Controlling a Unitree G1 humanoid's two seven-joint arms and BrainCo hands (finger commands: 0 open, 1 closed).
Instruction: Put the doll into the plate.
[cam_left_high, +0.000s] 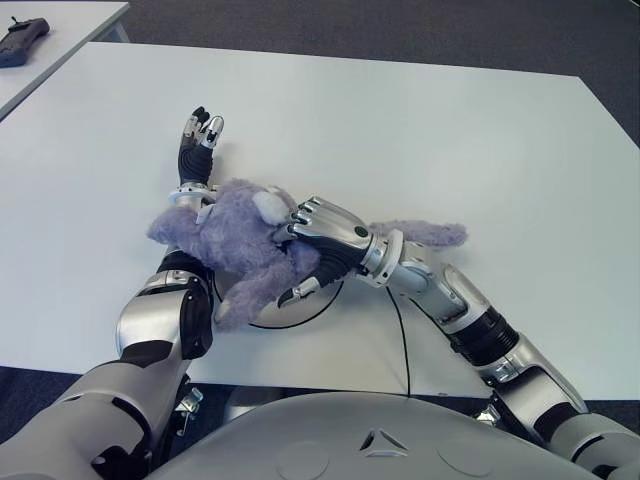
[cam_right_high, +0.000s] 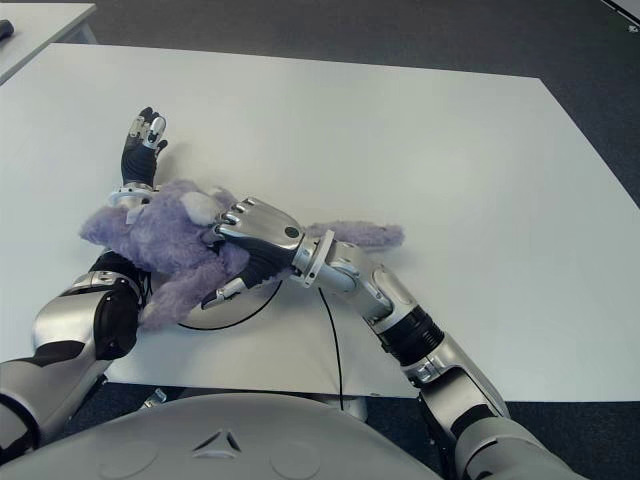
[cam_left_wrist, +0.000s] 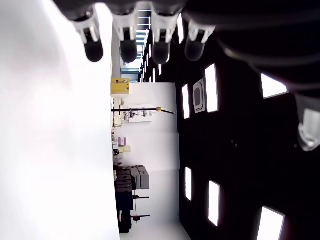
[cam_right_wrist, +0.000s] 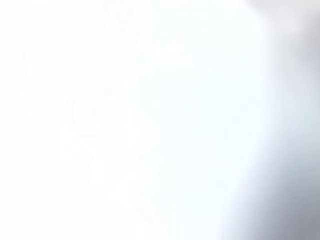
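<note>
A purple plush doll with a white ear patch shows over the left part of the plate, a white disc with a dark rim near the table's front edge. My right hand is open on the doll's body, fingers over the top and thumb below. The doll's tail trails to the right behind that wrist. Whether the doll touches the plate I cannot tell. My left hand stretches out just beyond the doll, fingers straight and holding nothing. The doll hides part of the left forearm. The right wrist view shows nothing readable.
The white table stretches wide to the back and right. A thin black cable runs from near the plate over the front edge. A black controller lies on a second table at the far left.
</note>
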